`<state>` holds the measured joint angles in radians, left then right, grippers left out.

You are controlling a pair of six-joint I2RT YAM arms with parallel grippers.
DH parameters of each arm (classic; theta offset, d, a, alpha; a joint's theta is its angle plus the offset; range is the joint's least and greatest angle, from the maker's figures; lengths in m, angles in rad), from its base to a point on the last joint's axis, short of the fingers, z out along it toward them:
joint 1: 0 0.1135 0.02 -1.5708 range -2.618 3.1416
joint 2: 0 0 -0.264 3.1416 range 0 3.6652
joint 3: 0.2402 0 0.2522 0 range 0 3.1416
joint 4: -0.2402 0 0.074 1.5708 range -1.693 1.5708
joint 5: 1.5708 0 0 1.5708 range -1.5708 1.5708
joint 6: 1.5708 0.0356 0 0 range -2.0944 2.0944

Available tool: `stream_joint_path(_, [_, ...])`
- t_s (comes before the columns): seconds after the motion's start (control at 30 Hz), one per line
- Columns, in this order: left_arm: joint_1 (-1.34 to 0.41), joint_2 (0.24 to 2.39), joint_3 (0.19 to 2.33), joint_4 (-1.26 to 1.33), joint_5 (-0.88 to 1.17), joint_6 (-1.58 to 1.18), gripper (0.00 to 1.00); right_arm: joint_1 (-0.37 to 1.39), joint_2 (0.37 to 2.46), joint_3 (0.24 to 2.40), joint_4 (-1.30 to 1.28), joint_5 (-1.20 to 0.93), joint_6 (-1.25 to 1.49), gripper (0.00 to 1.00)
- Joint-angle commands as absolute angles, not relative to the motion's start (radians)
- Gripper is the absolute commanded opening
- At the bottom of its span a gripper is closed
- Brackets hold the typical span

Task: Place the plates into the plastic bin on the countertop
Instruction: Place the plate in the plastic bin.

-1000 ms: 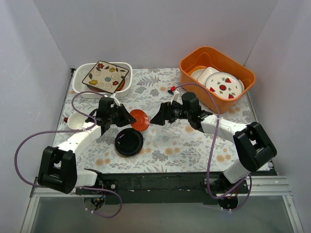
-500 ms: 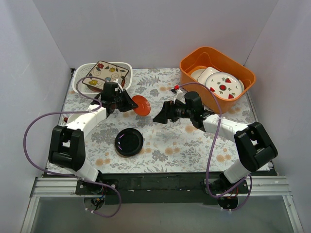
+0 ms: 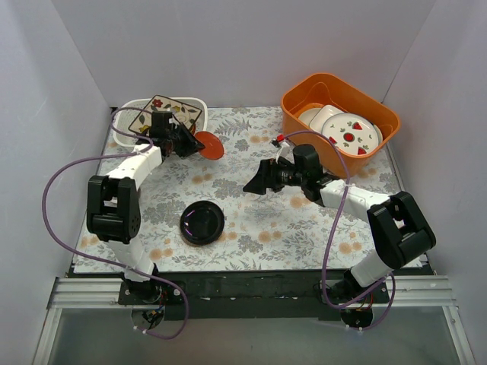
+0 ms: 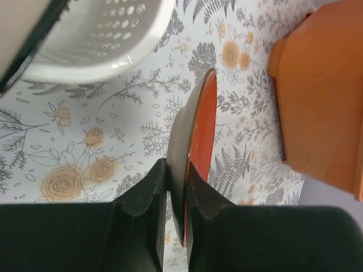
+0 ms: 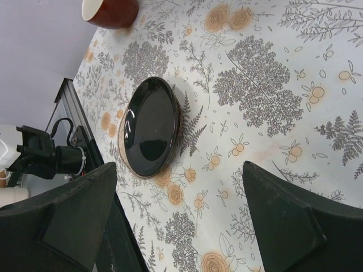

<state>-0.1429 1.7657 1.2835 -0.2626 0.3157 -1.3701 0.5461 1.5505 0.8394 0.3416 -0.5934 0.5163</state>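
Observation:
My left gripper is shut on the rim of a small red dish, held on edge above the countertop, just right of the white perforated plastic bin. In the left wrist view the red dish stands between my left gripper's jaws, with the bin at the upper left. A cream flowered square plate lies tilted across the bin. A small dark round dish sits on the countertop. My right gripper is open and empty; from its wrist, the dark dish lies ahead of the right gripper.
An orange tub at the back right holds white plates with strawberry marks. Its wall shows in the left wrist view. A small cup, red-brown outside, stands near the table's left edge.
My left gripper has carried the red dish from the table's middle up and left, close to the bin. The right gripper has drifted slightly right and stays open.

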Motion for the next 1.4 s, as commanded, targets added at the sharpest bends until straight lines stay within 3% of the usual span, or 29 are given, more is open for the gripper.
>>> stream_joint_path(0.0, [-0.098,1.755,1.361,-0.241,0.341,-1.410,0.00,0.538,1.520,0.830,0.382,-0.623,0.505,0.98])
stream_joint_path(1.37, [0.115,2.079,1.795,-0.327,0.310,-1.457,0.00,0.522,1.601,0.862,0.390,-0.689,0.508,0.98])
